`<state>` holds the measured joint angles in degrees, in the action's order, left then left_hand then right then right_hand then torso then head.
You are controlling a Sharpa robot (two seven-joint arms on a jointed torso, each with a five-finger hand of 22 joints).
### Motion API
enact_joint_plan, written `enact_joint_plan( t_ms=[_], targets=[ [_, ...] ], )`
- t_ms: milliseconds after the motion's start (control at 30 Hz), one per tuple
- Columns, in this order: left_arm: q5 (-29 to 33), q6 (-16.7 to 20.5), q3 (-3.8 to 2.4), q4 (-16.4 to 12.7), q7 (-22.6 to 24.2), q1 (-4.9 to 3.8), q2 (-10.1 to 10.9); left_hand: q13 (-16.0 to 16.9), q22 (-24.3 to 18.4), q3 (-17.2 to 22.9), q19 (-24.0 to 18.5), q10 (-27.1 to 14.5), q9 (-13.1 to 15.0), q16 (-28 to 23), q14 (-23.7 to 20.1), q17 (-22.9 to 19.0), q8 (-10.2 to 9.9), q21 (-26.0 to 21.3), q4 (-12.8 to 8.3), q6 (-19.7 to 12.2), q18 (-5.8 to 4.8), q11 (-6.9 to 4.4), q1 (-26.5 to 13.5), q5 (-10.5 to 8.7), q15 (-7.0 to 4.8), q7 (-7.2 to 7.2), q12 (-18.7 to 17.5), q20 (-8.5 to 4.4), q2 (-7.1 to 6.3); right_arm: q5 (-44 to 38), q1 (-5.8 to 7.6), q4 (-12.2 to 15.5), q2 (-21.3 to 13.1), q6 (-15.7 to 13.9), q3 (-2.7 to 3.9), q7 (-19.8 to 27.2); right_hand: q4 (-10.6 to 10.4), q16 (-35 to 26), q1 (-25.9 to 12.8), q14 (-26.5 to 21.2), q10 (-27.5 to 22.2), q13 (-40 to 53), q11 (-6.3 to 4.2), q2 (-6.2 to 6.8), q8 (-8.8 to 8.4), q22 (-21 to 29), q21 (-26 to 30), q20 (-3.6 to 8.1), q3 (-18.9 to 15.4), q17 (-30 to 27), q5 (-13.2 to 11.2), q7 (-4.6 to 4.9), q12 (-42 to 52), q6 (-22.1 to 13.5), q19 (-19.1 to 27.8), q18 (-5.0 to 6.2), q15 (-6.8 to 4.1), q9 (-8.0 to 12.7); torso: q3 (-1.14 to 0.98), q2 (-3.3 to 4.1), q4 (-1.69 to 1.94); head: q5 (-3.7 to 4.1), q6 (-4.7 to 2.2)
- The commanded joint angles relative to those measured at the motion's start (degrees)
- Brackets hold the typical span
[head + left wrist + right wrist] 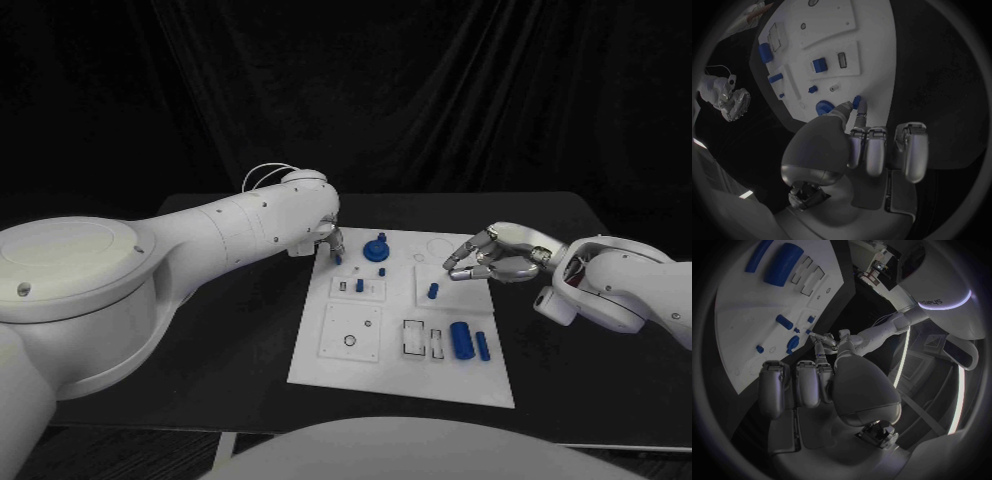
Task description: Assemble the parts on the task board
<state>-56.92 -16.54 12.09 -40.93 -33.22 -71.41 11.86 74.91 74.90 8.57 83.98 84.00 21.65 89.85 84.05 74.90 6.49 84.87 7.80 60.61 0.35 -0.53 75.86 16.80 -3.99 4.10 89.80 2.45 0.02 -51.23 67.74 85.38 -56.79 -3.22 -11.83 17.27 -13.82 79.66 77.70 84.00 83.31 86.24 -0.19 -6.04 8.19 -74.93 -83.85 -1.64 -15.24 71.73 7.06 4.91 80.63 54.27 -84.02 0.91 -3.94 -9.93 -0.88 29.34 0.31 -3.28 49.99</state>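
Observation:
The white task board (pixel 404 372) lies in the middle of the black table. My left hand (pixel 326 243) is at the board's far left corner and pinches a small blue part (pixel 857 102) between thumb and a finger, right at the board's edge (pixel 876 75); its other fingers are curled in. Beside it stands a round blue knob (pixel 378 247). My right hand (pixel 493 258) hovers over the board's far right side with its fingers curled in and nothing visible in them. Two small blue pegs (pixel 359 285) (pixel 433 291) stand mid-board.
A large blue cylinder (pixel 462 340) and a slimmer blue bar (pixel 483 347) lie on the board's near right part, next to rectangular slots (pixel 414 337). A round hole (pixel 351 341) marks the near left plate. Bare black table (pixel 260 330) surrounds the board.

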Motion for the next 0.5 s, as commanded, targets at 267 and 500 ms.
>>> enact_joint_plan(
  t_ms=[267, 500],
  targets=[
    [0.13, 0.29, -0.04, -0.6, 0.14, 0.16, 0.11, 15.09, 13.08, 1.2, 4.13, 6.0, -0.07, 0.15, 5.95, 15.1, -0.07, -0.47, -1.61, 0.82, 0.89, -0.18, 1.54, 0.35, -0.05, -0.12, 0.2, -0.16, 0.25, 0.07, -0.13, -0.1, 0.06, 0.76, 0.03, -0.37, 0.39, -0.26, 1.41, 2.76, 2.49, -9.54, -0.33, -1.47, -0.29, -12.86, 0.28, -0.43, -0.04, 0.14, 0.21, 0.18, -0.46, 0.16, -3.03, 0.75, -0.33, 0.14, -0.01, -0.03, 0.0, -0.25, 0.01],
    [0.13, 1.55, -0.04, -2.13, -1.48, 0.15, 0.99, 15.09, 13.11, 3.67, 4.14, 6.0, 0.25, 0.15, 5.95, 15.1, 0.51, -0.54, -4.46, 1.51, 0.89, -0.3, 2.99, 3.31, -0.18, -0.19, 0.2, -0.31, 0.12, 0.07, -0.13, -0.34, 0.11, 1.04, 0.03, -0.52, 0.44, -0.19, 1.46, 2.78, 2.47, -9.59, -0.37, -1.48, -0.41, -12.84, 0.34, -0.44, -0.08, 0.24, 0.18, 0.22, -0.49, -0.05, -3.0, 0.77, -0.34, 0.2, 0.0, -0.02, 0.0, -0.3, 0.01]
  ],
)
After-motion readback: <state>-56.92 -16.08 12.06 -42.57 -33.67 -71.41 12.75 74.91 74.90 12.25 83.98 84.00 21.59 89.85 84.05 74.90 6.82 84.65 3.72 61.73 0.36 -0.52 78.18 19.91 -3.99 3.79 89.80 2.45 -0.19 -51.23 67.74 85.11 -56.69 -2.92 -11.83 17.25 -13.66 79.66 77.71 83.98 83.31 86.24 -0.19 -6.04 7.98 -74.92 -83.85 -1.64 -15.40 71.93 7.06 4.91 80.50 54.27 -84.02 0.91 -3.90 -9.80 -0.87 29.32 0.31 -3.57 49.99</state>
